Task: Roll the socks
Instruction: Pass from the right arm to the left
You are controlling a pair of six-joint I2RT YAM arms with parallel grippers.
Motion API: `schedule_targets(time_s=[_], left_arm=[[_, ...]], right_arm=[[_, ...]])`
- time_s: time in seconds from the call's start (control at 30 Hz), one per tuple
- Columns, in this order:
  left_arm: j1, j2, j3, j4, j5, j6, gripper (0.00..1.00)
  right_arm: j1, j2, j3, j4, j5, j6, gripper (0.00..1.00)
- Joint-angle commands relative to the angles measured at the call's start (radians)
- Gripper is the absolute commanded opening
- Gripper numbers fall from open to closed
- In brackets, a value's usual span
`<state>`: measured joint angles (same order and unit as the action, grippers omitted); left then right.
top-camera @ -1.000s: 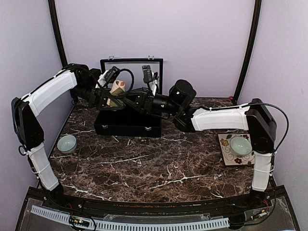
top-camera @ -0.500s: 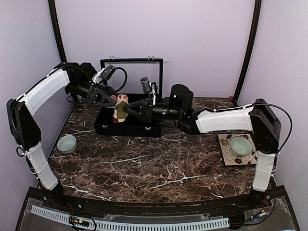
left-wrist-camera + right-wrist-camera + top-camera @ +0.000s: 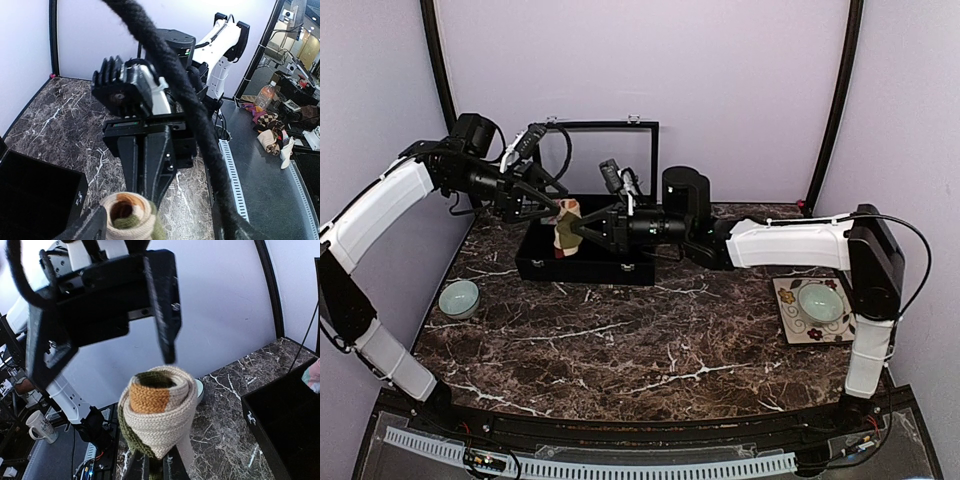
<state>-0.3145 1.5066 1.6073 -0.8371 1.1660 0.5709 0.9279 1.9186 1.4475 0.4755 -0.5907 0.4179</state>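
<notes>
Rolled tan sock [image 3: 159,410] held in the air over the black case [image 3: 582,268].
Your right gripper [image 3: 152,465] is clamped on one end. Your left gripper [image 3: 546,207] gapes wide, one finger at the other end. Beneath is the dark marble table [image 3: 650,340], with lilac walls [image 3: 740,90] around. Your left elbow has swung outward since half a second ago.

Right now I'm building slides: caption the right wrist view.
Right gripper holds the rolled tan sock up to the open left gripper.
</notes>
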Motion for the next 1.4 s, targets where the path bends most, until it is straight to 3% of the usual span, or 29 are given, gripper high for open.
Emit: schedule_targets(time_s=[0.0, 0.2, 0.37, 0.57, 0.73, 0.87, 0.97, 1.07, 1.2, 1.37], left_arm=[[-0.003, 0.019, -0.031, 0.028, -0.023, 0.011, 0.73], [-0.009, 0.02, -0.052, 0.061, -0.024, -0.009, 0.73], [-0.033, 0.031, -0.056, 0.027, -0.014, 0.018, 0.58], [-0.034, 0.071, -0.026, -0.069, 0.011, 0.072, 0.53], [-0.034, 0.08, -0.013, -0.103, 0.016, 0.106, 0.34], [-0.035, 0.092, 0.0, -0.114, 0.024, 0.109, 0.11], [-0.035, 0.101, 0.014, -0.121, 0.03, 0.107, 0.0], [-0.035, 0.106, 0.027, -0.126, 0.042, 0.103, 0.0], [-0.035, 0.097, 0.032, -0.113, 0.052, 0.073, 0.1], [-0.034, 0.086, 0.032, -0.118, 0.01, 0.09, 0.08]], right_arm=[[0.015, 0.017, 0.047, 0.0, -0.006, -0.024, 0.0], [0.026, 0.033, 0.079, -0.027, -0.011, -0.037, 0.0], [0.028, 0.039, 0.092, -0.028, -0.012, -0.036, 0.0], [0.029, 0.031, 0.079, -0.038, -0.013, -0.046, 0.0], [0.029, 0.028, 0.074, -0.038, -0.014, -0.046, 0.0], [0.03, 0.034, 0.082, -0.041, -0.021, -0.047, 0.0], [0.034, 0.039, 0.091, -0.061, -0.021, -0.062, 0.0], [0.037, 0.043, 0.098, -0.085, -0.015, -0.074, 0.0], [0.037, 0.043, 0.094, -0.093, -0.012, -0.077, 0.0], [0.037, 0.043, 0.097, -0.095, -0.014, -0.08, 0.0]])
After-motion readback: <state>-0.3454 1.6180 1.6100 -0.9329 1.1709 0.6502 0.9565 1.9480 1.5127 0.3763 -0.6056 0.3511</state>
